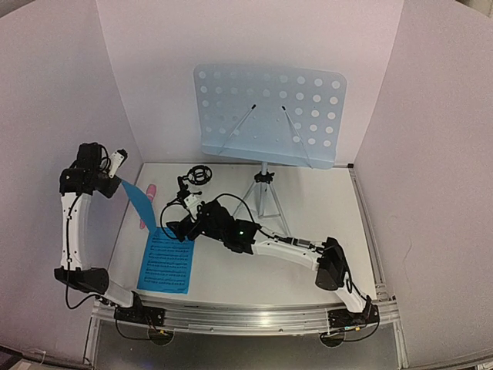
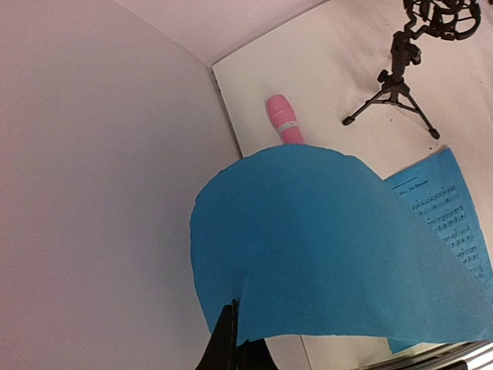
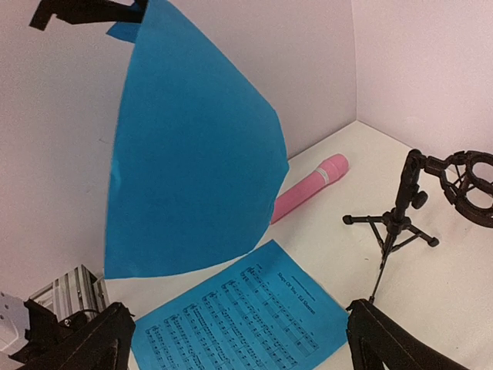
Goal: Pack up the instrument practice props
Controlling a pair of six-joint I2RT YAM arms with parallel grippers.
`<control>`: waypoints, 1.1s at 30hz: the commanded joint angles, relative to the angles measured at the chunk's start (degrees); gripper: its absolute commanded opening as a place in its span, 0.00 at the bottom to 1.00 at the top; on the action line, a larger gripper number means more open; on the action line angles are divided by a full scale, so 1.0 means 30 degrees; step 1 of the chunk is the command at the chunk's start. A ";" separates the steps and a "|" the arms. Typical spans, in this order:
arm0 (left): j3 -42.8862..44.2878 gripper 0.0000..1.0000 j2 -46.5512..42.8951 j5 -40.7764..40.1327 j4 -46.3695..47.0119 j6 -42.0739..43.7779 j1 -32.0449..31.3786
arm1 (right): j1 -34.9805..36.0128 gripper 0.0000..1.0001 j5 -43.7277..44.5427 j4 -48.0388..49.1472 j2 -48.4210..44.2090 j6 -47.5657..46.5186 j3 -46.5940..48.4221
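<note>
Notably, printed sheet (image 3: 239,324) on table (image 1: 323,200): staves, title unreadable; left arm raised, left jaws pinching hanging blue page (image 3: 185,146); right arm low, right jaws wide.

Nothing legible. The flat blue sheet-music page (image 3: 239,317) had a title line and staves, too small to read; the pink microphone (image 3: 310,188) band label was unreadable.

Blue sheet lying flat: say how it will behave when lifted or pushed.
The flat sheet is probably floppy: the held sheet droops in a curve from the left gripper. It looks thin, so likely light and apt to slide when pushed.
</note>
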 commanded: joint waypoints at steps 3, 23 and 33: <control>0.1565 0.00 0.0958 -0.3461 -0.6800 -0.1355 -0.2273 | 0.0684 0.95 0.0658 0.1197 0.1543 -0.0103 0.2095; 0.0475 0.00 0.0895 -0.4699 -0.6824 -0.2118 -0.4800 | 0.0967 0.98 0.1441 0.4152 0.4120 -0.1728 0.4675; 0.0316 0.00 0.1063 -0.4945 -0.6827 -0.2320 -0.5405 | 0.0946 0.98 0.1586 0.4592 0.5533 -0.2202 0.6424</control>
